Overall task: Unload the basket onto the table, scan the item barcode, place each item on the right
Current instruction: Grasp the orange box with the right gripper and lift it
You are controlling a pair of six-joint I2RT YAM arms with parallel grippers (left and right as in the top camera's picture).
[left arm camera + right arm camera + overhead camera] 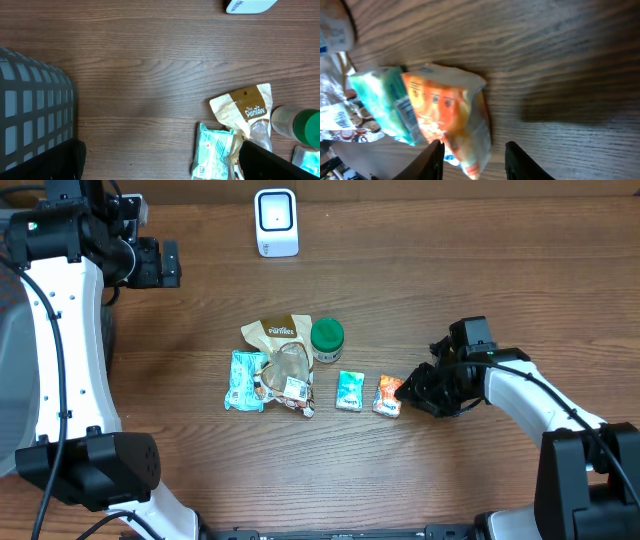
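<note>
A white barcode scanner (276, 222) stands at the back of the table; its edge shows in the left wrist view as the scanner (248, 5). An orange snack packet (388, 395) lies at the right end of a row of items. My right gripper (405, 392) is down at it, fingers either side of the orange packet (447, 115). The packet touches the left finger (432, 160), and a gap shows at the other finger, so the right gripper (475, 160) is open, partly closed in. My left gripper (165, 263) hangs open and empty at the back left.
Left of the orange packet lie a small teal packet (349, 391), a tan snack pouch with a clear window, a pale blue packet (246, 380) and a green-lidded jar (327, 338). A grey basket (30, 110) sits at the left edge.
</note>
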